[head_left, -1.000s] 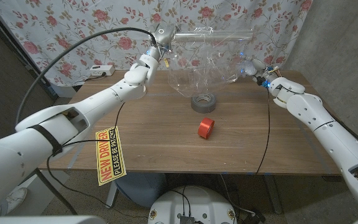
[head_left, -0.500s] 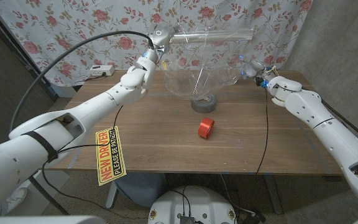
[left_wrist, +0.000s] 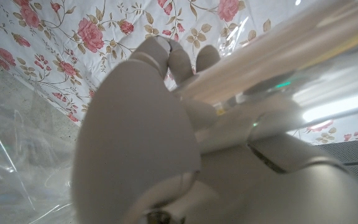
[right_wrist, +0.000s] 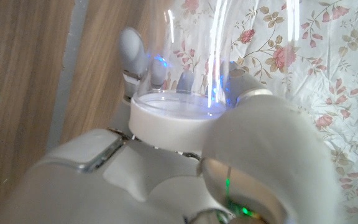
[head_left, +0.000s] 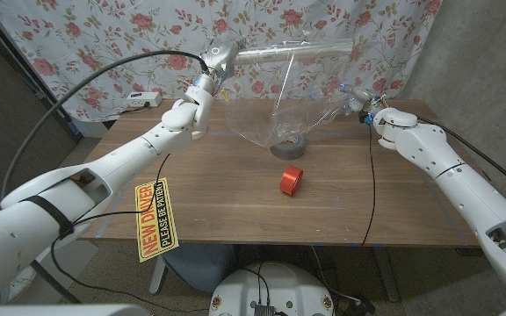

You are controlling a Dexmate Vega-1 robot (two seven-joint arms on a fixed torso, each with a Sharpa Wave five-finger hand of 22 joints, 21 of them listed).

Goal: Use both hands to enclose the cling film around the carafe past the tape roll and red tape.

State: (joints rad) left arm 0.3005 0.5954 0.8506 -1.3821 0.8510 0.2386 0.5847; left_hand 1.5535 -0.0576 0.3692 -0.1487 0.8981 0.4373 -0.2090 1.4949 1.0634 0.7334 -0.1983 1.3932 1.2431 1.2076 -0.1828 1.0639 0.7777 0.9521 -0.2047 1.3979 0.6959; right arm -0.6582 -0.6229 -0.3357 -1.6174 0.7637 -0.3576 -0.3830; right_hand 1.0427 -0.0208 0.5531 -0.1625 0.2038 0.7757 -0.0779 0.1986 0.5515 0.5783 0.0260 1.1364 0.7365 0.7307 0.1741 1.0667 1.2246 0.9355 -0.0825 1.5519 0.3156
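Above the table's (head_left: pixel 235 189) far side, the left hand (head_left: pixel 214 60) holds the cling film (head_left: pixel 292 53) roll up, fingers curled round it, while the right hand (head_left: pixel 365 105) grips the carafe (right_wrist: pixel 166 112), so the sheet now drapes down near the tape roll (head_left: pixel 288 146), red tape (head_left: pixel 291 180) nearer us.

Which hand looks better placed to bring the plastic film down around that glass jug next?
Probably the left hand: it holds the cling film roll up high. The right hand is busy gripping the carafe.
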